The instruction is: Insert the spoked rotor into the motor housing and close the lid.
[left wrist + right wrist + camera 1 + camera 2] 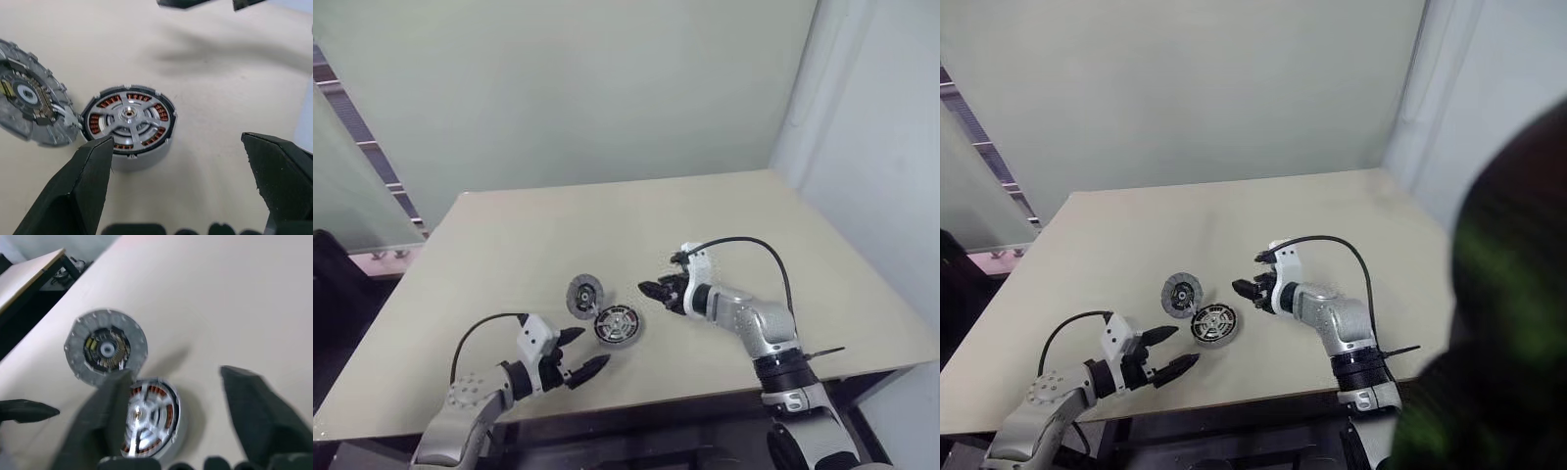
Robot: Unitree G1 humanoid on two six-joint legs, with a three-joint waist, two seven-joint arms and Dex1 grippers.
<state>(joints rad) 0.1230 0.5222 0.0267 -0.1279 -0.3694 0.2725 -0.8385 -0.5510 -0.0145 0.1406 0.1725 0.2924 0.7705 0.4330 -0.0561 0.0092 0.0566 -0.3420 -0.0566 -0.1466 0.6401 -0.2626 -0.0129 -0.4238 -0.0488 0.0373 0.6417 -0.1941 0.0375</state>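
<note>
Rotor seated in the housing; lid lies open beside it.

On the smooth beige table, our right gripper and left gripper flank the work, both with fingers spread, empty. The ribbed grey lid touches the round silver housing; we should swing it over squarely. The spoked rotor leaves the copper windings visible.

I am seeing a pale bench standing against a plain wall (a dark blurred shape is crowding the right eye view).
</note>
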